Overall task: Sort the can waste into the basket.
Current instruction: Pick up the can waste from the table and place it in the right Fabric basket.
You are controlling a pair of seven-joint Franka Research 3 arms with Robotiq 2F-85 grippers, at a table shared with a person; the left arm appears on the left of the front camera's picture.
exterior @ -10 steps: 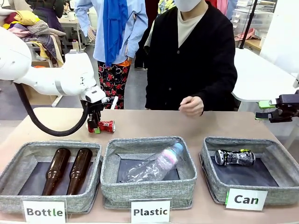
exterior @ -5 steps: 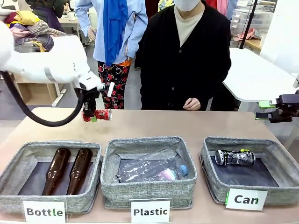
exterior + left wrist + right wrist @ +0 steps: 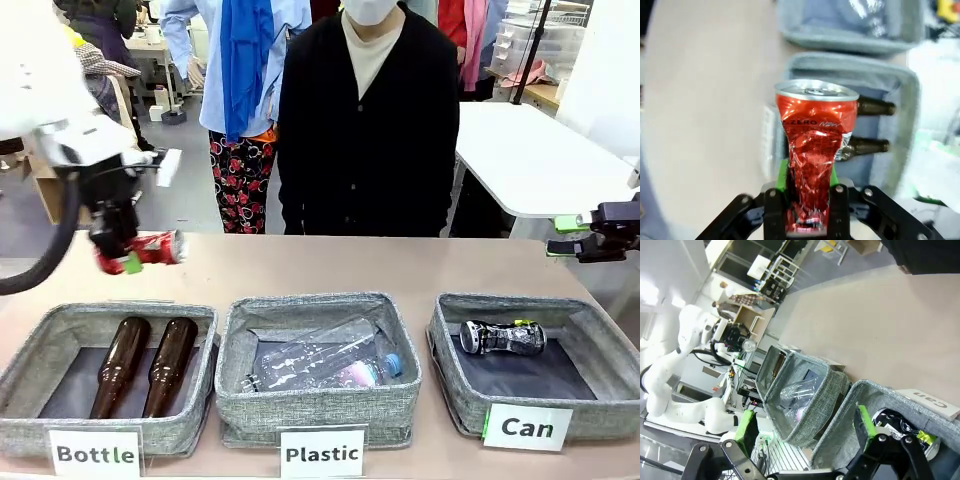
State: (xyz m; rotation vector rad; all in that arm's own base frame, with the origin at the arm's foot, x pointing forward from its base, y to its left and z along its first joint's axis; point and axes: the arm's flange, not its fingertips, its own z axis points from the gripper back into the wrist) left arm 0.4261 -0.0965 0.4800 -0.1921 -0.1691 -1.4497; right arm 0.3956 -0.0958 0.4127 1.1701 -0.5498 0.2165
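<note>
The left gripper hangs above the table's near-left part, over the far edge of the bin labelled "Bottle", its jaws clamped on the crushed middle of the red can – the can lies sideways in the grip, clear of the table. The right gripper waits at the right edge, jaws spread wide with nothing between them. The black-and-silver can lies on its side inside the basket labelled "Can" – a person stands behind the table
</note>
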